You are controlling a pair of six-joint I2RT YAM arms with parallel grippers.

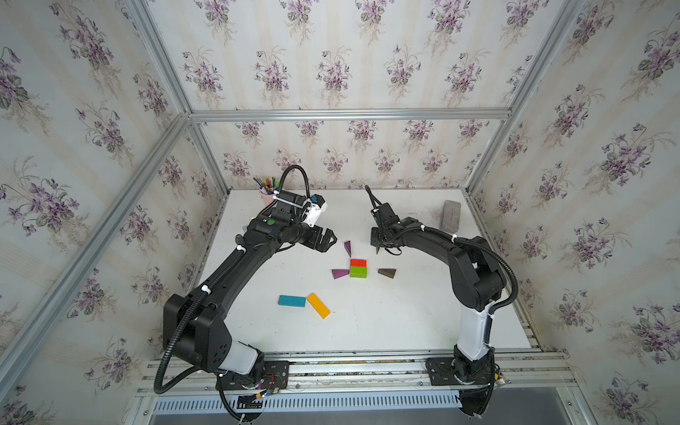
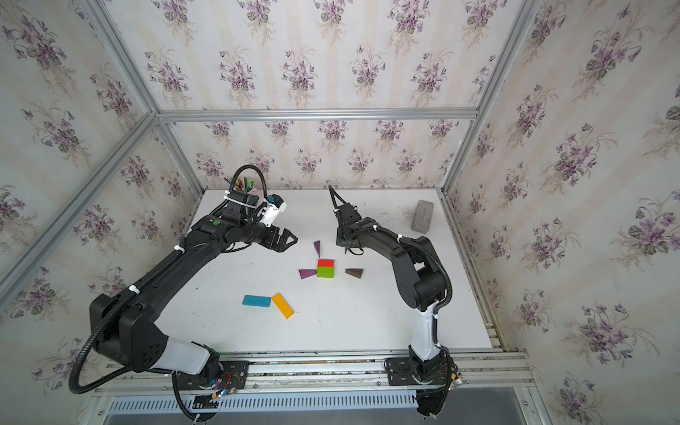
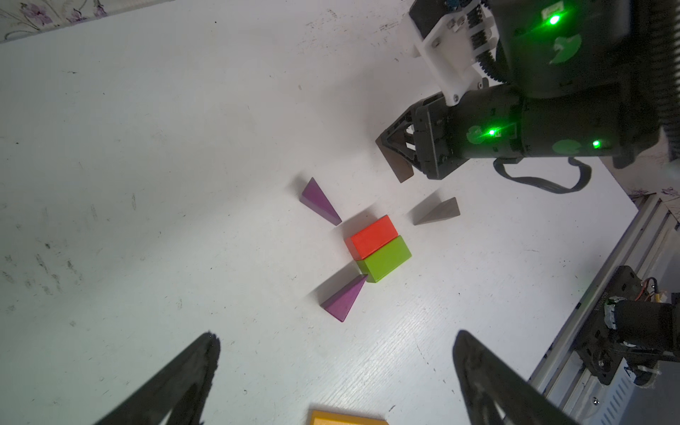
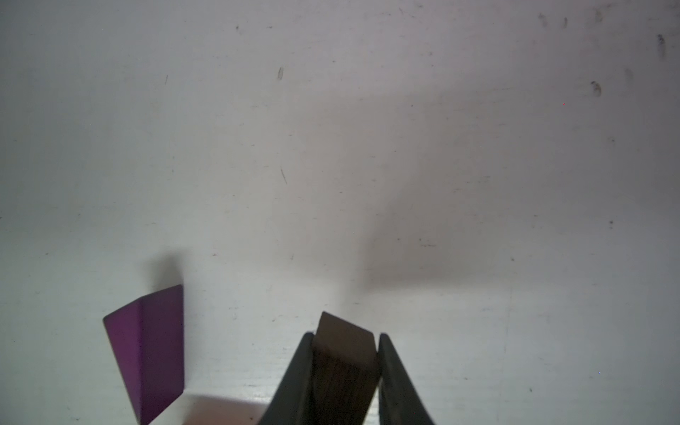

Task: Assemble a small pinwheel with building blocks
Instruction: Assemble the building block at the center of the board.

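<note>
L gripper [image 1: 328, 242] hovers w/ fingers spread wide and nothing in them, just left of the far purple wedge [image 1: 347, 248]. Nearer us, blue bar [image 1: 291, 301] and yellow bar [image 1: 318, 305] lie corner to corner, well apart from the rest, so there's no stem yet. Mid-table, the 2nd purple wedge [image 1: 340, 273] has its tip at green block [image 1: 358, 272], and red block [image 1: 358, 262] touches green on the far side. The far wedge's tip is just beside red; we can't tell if it touches. A brown wedge [image 1: 387, 272] lies right of green w/ a gap. R gripper [image 1: 378, 251] is clenched on the other brown wedge [image 4: 344, 331], up off the table [image 1: 404, 323], beyond and right of red.

Risks, as we judge:
- The held wedge sticks out past the fingertips, so it could twist or topple on release.
- Setting it down tight to red could shove the centre pair off the purple tips.
- The grippers are near each other and could clash if both go in.

Room: pen cup [image 1: 268, 197] sits far-left behind L arm. The front is open. Grey slab [image 1: 450, 216] sits well apart, by the right rail.
</note>
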